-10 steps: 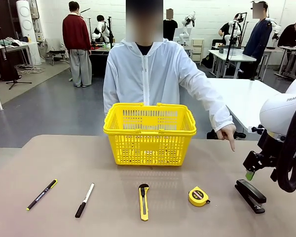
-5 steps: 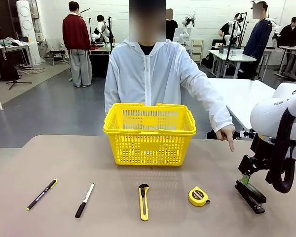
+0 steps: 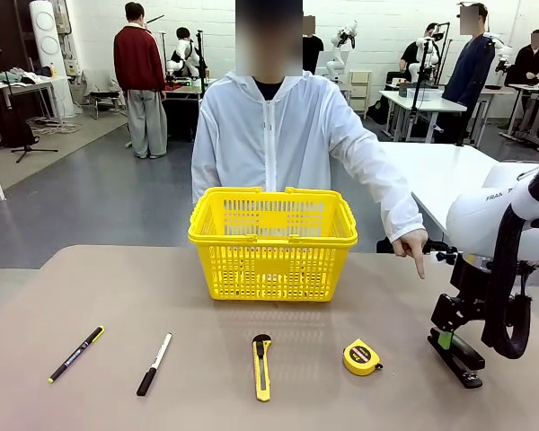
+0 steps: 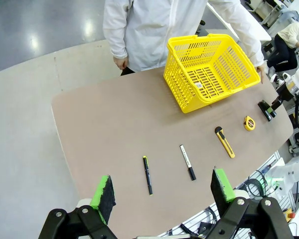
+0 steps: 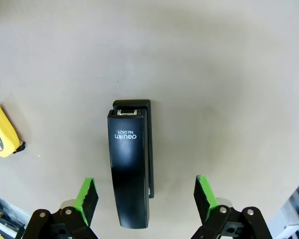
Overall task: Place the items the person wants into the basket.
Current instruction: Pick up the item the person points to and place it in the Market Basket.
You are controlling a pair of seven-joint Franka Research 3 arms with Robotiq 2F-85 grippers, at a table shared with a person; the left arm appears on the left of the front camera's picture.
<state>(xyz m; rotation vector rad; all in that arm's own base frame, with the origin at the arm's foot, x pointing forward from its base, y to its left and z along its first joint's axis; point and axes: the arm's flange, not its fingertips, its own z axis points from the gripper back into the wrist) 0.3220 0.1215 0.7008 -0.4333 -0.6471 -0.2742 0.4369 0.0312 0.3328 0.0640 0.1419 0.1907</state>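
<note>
Right end effector [image 5: 145, 195], released, poised astride the black stapler [image 5: 129, 159]: rigid, probably fairly heavy, smooth; best pinched across its narrow middle.

Across the tan table [image 3: 90, 296], a black-and-white marker [image 3: 154, 364] is lying at a slant near the front edge, its white end pointing away and a little to the right. Well to its right, a long yellow utility knife [image 3: 262, 366] is resting almost straight, black tip at the far end. Out by the right end, a black stapler [image 3: 455, 356] is sitting flat and closed, white print showing on its top arm in the right wrist view. Behind it all, a person in a red sweater [image 3: 139, 63] is standing with back turned on the grey floor [image 3: 90, 197], and someone in a dark jacket [image 3: 472, 72] is standing by white tables [image 3: 449, 180].
</note>
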